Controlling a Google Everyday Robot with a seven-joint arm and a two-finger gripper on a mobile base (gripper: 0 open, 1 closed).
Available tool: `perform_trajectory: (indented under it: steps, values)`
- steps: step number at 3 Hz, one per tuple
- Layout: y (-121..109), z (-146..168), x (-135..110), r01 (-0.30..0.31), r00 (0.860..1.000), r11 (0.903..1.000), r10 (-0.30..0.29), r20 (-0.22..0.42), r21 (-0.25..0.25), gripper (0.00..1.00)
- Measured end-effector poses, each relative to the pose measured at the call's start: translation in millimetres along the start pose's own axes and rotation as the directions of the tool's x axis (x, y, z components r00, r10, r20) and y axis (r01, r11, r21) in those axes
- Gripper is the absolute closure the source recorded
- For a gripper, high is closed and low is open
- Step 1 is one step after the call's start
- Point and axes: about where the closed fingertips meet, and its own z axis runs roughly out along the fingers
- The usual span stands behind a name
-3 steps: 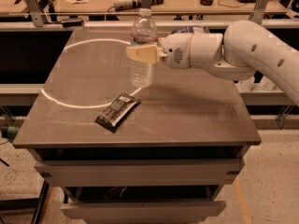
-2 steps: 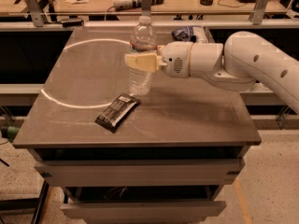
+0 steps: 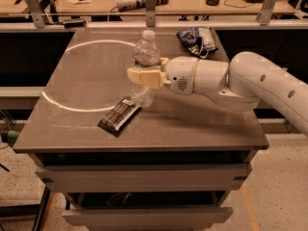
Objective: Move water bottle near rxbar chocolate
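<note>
The rxbar chocolate (image 3: pixel 120 115) is lying flat on the grey surface (image 3: pixel 202 124), just below the gripper (image 3: pixel 143 76) and a bit to its left; the gripper is squeezing the water bottle (image 3: pixel 146 57) around its middle; the bottle is pointing straight up, its bottom just beside the bar's far end; a blue chip bag (image 3: pixel 197 40) is sitting behind the gripper, to its right, well apart.

The water bottle (image 3: pixel 146 57), clear with a white cap and red-and-white label, is upright near mid-table, the gripper (image 3: pixel 140 76) clasping its middle from 3 o'clock. The rxbar chocolate (image 3: pixel 120 116), a flat black wrapper, lies diagonally at its 7 o'clock, just beside its base
</note>
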Motion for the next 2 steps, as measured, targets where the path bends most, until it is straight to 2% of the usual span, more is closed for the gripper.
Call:
perform_trajectory:
  steps: [1,2]
  values:
    - [-0.7,3.2,7.2,0.098,0.995,0.9951,-0.098,0.004,0.007,1.0]
    - [0.9,5.1,6.5,0.113,0.994,0.9936,-0.113,0.005,0.003,0.82]
